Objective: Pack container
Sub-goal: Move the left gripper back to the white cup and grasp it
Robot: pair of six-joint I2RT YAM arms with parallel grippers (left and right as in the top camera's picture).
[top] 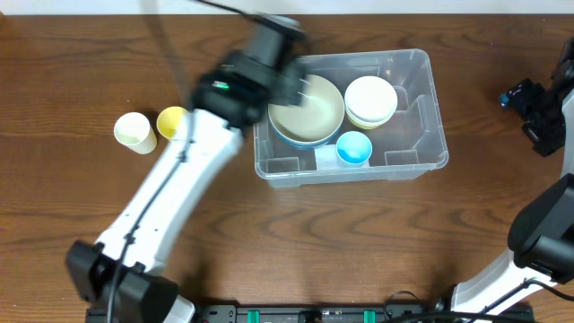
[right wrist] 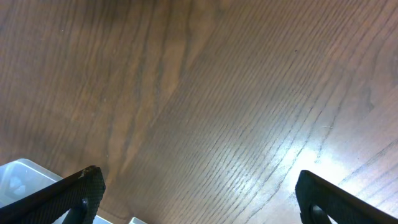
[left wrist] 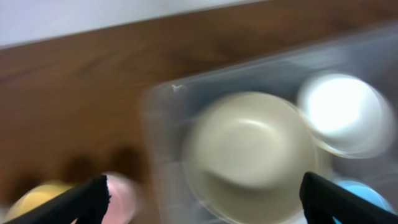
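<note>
The clear container (top: 414, 135) stands at the table's middle. It holds a large cream bowl (top: 309, 112) on a blue plate, a stack of white bowls (top: 370, 99) and a small blue cup (top: 354, 149). My left gripper (top: 289, 85) hovers over the container's left part, open and empty. The blurred left wrist view shows my left gripper (left wrist: 202, 205) above the cream bowl (left wrist: 249, 149) and the container's left wall (left wrist: 158, 130). My right gripper (top: 536, 108) is open and empty at the far right, over bare wood (right wrist: 199, 199).
A cream cup (top: 133, 132) and a yellow cup (top: 170, 121) lie left of the container. A pink cup (left wrist: 121, 196) shows beside the yellow cup (left wrist: 37, 199) in the left wrist view. A container corner (right wrist: 18, 177) shows in the right wrist view.
</note>
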